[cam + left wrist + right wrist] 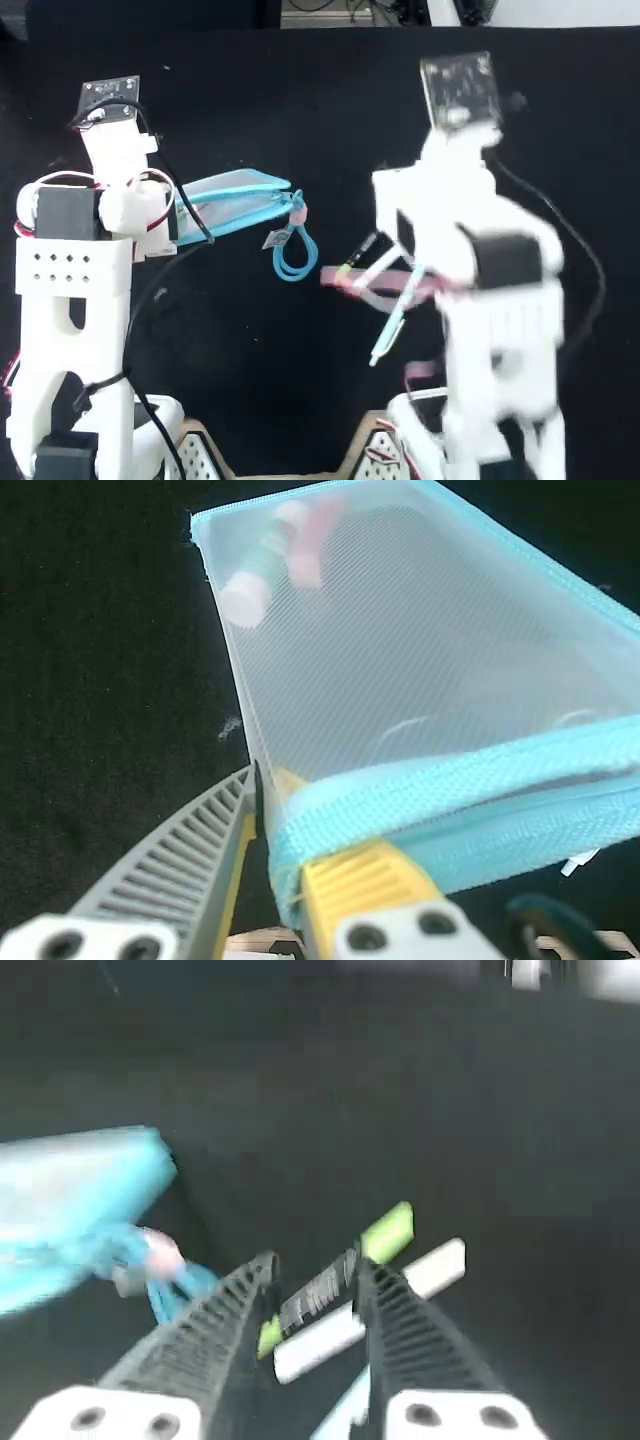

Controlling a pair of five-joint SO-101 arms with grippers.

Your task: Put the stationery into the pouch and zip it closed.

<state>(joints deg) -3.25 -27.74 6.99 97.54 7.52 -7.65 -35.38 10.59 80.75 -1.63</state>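
Black counter (300,100) spreading under everything in the high view. On its left side, white left arm (75,270), standing upright. On its right side, white right arm (500,270), bent over a small heap of stationery. Between them and nearer the left arm, pale blue mesh pouch (235,200) with a bright blue zipper band, stretching from the left arm toward the middle of the counter. Left tool (268,780), one grey finger and one yellow, pressed together on the pouch's corner beside the zipper band, pinching the mesh edge. Right tool (315,1265), two dark ribbed fingers, spread apart and set astride the heap, well apart from the pouch; contact with any pen not possible to judge. Between those fingers, a slanting black marker (320,1295) with a lime green end, and just beside it a white pen (430,1265). Close to the right arm in the high view, a light blue pen (390,325). Showing through the mesh at the pouch's far end, a white-and-green stick (255,575) and a pink piece (312,540) touching it. At the pouch's end nearest the right arm, a blue cord loop (295,258), topped by a small pink bead (298,212).
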